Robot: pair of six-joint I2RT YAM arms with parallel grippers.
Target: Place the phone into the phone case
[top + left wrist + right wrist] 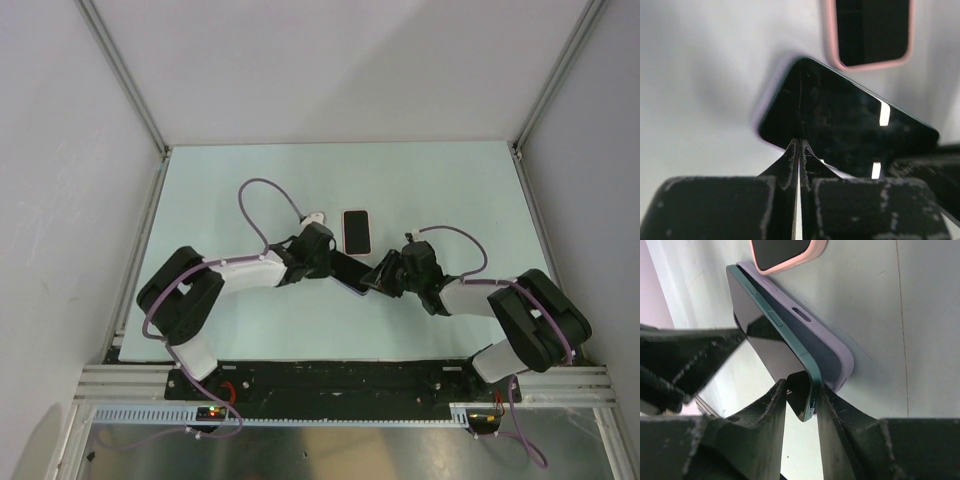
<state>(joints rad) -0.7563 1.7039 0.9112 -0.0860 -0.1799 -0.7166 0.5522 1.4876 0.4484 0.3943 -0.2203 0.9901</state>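
While right pincer [801,388] is open around phone [765,342] | left pincer [799,146] closed, empty | pink-cased handset [357,230] just beyond

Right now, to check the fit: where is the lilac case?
In the top view, mid-table between left gripper and right gripper, the lilac case lies against the dark phone's back, nearer than the pink-cased phone.

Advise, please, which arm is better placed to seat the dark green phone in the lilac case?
Right, probably: the right gripper is open around the raised corner of the dark green phone beside the lilac case; the shut left gripper only touches it.
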